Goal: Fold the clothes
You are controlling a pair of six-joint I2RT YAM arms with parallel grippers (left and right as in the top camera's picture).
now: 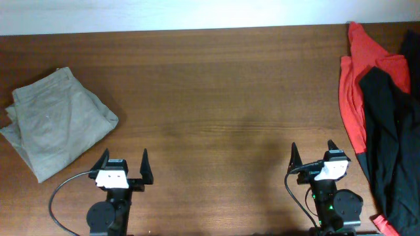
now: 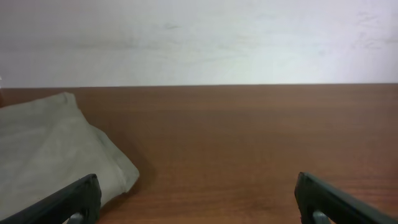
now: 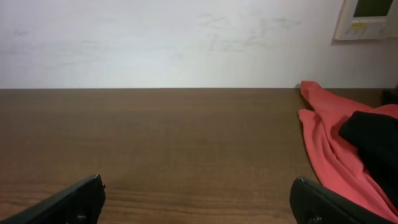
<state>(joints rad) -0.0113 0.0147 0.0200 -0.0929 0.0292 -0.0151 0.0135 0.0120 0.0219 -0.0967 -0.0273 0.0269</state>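
Folding so far: the khaki trousers (image 1: 56, 128) lie in a compact, roughly squared bundle on the left of the desk (image 1: 216, 98). I judge this piece finished and parked out of the working area.
Left pincer (image 1: 125, 157): released, with its jaws spread wide and grasping nothing. It sits raised at the near edge, near the trousers' near corner but apart from them.
Right pincer (image 1: 312, 152): also released and grasping nothing, raised at the near edge, with the heap of clothes off to its right.
Red top (image 1: 351, 92): rumpled and unfolded along the desk's right edge, from the far side toward the near one. Part of it runs out of the overhead view.
Black piece (image 1: 387, 124): draped over the red top and trailing down to the near right corner. No waistband or leg shape can be made out.
Why so placed: the right-hand heap reads as the stock yet to be folded and the left bundle as done. No cloth lies between the arms, so that stretch seems to be the folding ground.
In the way: the black piece overlaps the red one, so a pull on the red would likely drag both. The black piece looks like the one to lift first. The heap is well apart from the left arm.
Around: a pale wall (image 2: 199, 37) stands beyond the far edge, with a small panel (image 3: 370, 18) on it. A cable (image 1: 65, 187) loops behind the left arm, off the working area.
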